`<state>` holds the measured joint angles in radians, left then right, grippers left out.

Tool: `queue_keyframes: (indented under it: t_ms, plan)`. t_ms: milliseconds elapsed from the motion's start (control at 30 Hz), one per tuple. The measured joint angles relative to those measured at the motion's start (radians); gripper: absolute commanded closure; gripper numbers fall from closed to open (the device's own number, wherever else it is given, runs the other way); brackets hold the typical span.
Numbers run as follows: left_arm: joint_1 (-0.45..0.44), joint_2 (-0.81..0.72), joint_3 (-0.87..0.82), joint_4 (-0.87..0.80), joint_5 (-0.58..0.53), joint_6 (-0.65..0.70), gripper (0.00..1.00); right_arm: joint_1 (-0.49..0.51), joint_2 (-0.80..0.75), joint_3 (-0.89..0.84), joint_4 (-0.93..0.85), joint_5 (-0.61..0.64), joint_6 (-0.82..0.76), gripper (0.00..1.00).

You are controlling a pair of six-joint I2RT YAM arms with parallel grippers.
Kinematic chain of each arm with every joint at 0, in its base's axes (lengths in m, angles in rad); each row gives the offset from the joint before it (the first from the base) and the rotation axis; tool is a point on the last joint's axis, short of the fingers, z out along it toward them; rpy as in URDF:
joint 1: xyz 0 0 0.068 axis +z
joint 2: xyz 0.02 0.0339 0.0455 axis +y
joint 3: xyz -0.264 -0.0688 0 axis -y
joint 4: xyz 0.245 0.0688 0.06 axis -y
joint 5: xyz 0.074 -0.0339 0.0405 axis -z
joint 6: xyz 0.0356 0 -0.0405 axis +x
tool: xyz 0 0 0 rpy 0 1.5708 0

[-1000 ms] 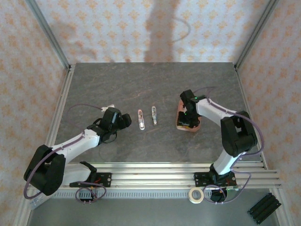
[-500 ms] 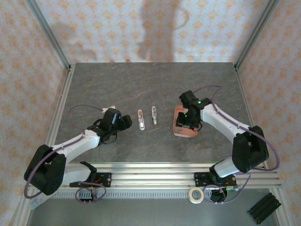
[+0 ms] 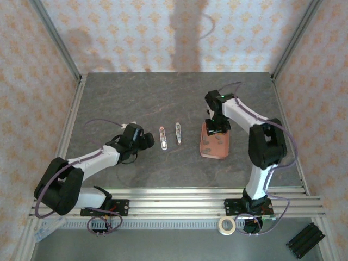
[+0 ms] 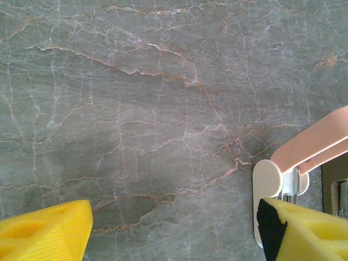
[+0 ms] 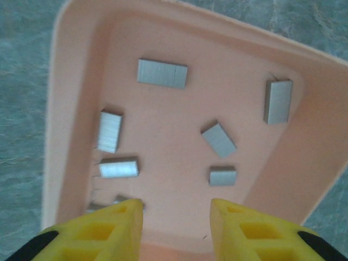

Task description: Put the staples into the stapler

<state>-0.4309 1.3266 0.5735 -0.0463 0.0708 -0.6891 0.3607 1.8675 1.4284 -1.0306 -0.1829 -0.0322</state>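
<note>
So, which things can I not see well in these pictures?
- Stapler, left wrist view: cut off by the right edge, lower end hidden behind the yellow finger.
- One staple strip, right wrist view: half hidden behind a yellow finger.
- Staples in the tray, top view: too small to count.

Silvery staples point(image 5: 161, 73) lie loose in tray point(image 5: 69, 70); pink stapler point(image 4: 310, 144) rests on table point(image 4: 136, 109).

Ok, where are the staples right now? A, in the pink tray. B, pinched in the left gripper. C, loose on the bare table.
A: the staples lie scattered inside the tray, with the open right gripper over it.
</note>
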Motion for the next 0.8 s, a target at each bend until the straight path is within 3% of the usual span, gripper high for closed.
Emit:
queue_keyframes:
  t_ms: [333, 800]
  plan:
    - [0.0, 0.027, 0.004, 0.006, 0.0, -0.001, 0.19, -0.014, 0.119, 0.061, -0.032, 0.051, -0.149, 0.63]
    - [0.0, 0.037, 0.021, 0.007, -0.001, -0.002, 0.19, -0.037, 0.178, 0.074, -0.043, 0.053, -0.198, 0.65]
